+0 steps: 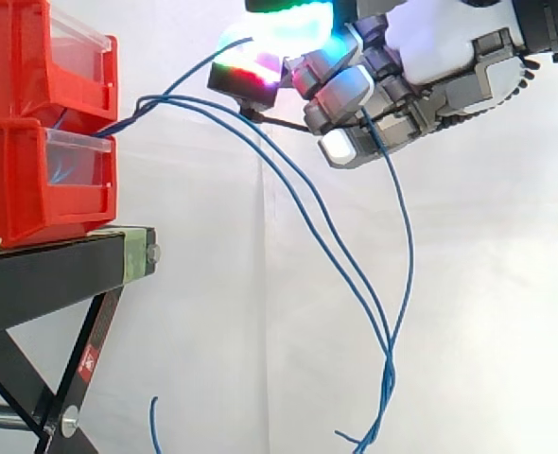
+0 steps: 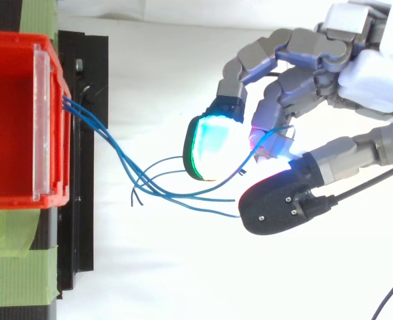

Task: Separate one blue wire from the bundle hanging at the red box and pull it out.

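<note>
Several blue wires [image 1: 389, 371] come out between the two stacked red bins [image 1: 28, 194] and hang down in long arcs, twisting together low on the right. One blue wire [image 1: 203, 67] rises apart from the others to my hand [image 1: 435, 43], passes between the curled fingers and thumb, and drops below them. Seen from above, the wires [image 2: 114, 149] leave the red bin [image 2: 23, 200] and fan out to the right. My hand [image 2: 373, 77] has that single wire [image 2: 271, 132] loose between its parted glowing fingertips [image 2: 210, 147].
The bins sit on a black stand [image 1: 52, 270] with a slanted leg. Green tape [image 2: 23, 280] marks the stand's top near the bin. A loose blue wire end [image 1: 153, 426] curls up at the bottom of the side view. A white curtain is behind everything.
</note>
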Action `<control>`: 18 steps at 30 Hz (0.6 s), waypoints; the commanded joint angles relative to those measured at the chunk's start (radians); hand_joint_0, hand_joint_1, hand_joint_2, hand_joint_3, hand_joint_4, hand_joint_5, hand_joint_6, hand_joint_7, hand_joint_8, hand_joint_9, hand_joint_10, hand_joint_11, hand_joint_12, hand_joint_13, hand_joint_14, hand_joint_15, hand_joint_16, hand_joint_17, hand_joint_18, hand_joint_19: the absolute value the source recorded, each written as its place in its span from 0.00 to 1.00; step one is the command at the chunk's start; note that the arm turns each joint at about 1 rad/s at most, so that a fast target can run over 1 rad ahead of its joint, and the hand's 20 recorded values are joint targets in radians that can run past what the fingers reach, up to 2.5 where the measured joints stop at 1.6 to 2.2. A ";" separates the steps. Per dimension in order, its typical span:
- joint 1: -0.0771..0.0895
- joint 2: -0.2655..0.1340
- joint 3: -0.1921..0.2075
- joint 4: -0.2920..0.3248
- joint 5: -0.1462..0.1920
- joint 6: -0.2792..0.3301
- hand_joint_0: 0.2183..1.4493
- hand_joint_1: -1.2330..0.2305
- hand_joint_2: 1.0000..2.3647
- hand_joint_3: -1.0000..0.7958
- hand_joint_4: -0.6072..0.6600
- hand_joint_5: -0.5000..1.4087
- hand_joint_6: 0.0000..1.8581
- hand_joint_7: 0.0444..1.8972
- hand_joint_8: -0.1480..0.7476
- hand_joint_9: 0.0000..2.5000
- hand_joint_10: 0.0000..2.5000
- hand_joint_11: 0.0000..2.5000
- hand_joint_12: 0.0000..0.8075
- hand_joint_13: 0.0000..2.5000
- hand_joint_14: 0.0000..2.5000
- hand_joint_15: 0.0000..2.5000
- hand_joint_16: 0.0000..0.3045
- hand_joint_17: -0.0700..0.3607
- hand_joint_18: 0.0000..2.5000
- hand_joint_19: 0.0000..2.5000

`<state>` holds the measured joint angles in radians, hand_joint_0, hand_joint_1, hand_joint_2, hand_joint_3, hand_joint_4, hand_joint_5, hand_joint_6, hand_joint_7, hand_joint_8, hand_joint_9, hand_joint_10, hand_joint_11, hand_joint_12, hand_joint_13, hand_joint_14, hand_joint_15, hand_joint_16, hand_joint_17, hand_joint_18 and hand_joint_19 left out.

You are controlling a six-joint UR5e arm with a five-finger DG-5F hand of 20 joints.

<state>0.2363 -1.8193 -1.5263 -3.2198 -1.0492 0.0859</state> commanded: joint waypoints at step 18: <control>0.000 0.000 0.000 0.002 -0.002 -0.001 0.33 0.32 0.00 0.47 0.61 0.16 0.52 0.55 0.55 0.33 0.42 0.53 0.52 0.28 0.46 0.51 0.18 0.45 0.34 0.31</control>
<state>0.2363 -1.8193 -1.5264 -3.2183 -1.0506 0.0854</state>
